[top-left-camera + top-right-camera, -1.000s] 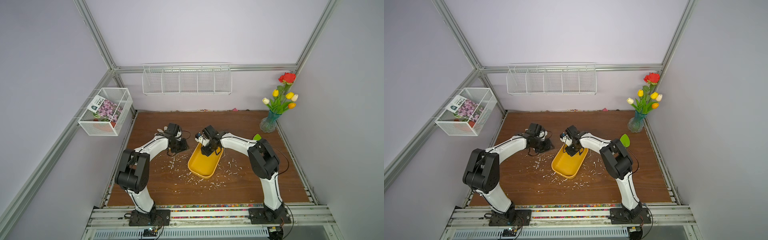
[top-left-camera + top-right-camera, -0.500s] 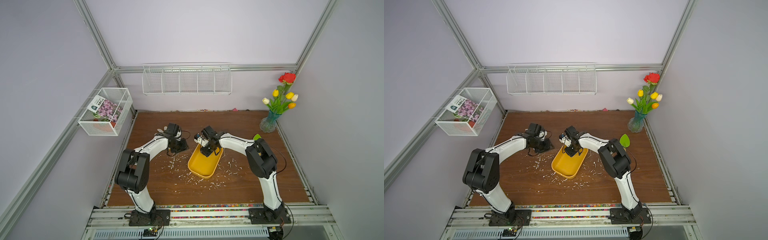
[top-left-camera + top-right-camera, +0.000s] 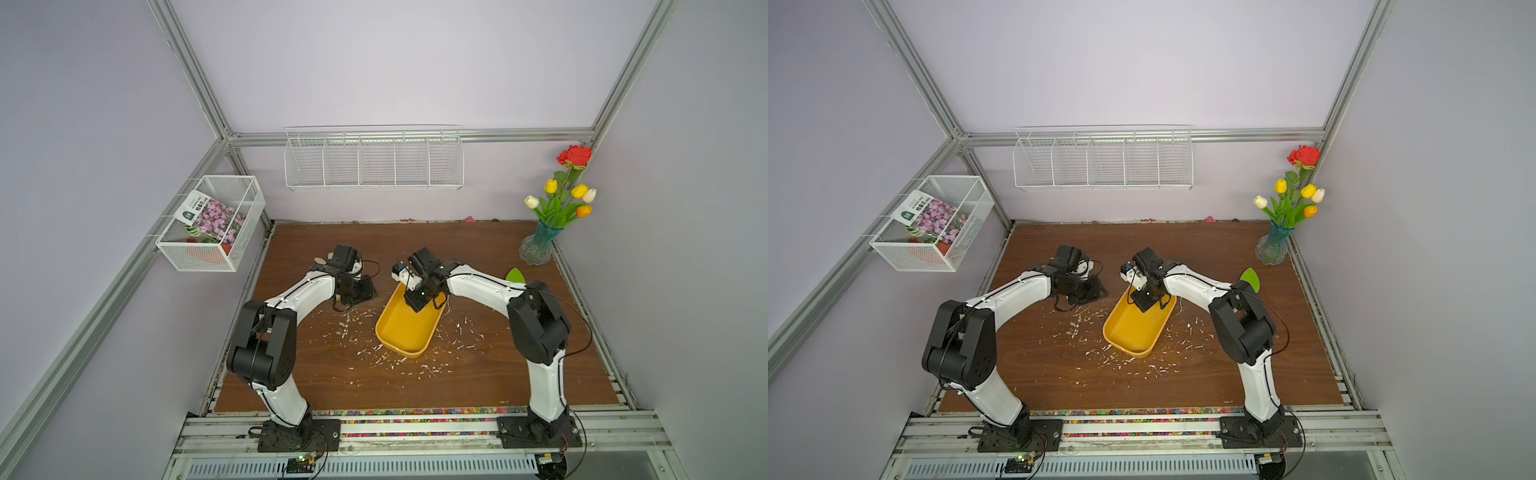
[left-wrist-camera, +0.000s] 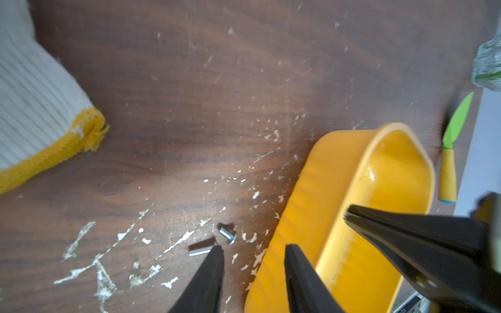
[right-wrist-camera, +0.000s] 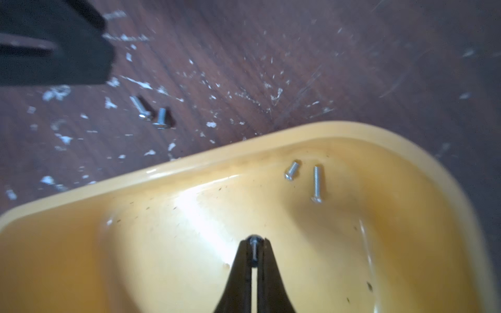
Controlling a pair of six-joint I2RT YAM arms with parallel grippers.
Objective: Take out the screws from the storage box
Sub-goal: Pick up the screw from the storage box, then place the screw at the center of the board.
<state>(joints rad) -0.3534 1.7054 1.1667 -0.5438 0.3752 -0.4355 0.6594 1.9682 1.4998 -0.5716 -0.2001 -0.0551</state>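
Right, the brown surface carries the yellow storage box, with white flecks scattered all round it. The right pincer reaches inside the box at the end farthest from the arm bases and is clenched on the held screw, head poking past the tips. The left pincer is outside, just beside the box's left wall, half parted and grasping nothing. Two boxed screws lie on the box floor near a rounded corner, ahead of the right pincer, close together but apart. Two loose screws lie on the surface just outside that left wall, one right at a left fingertip.
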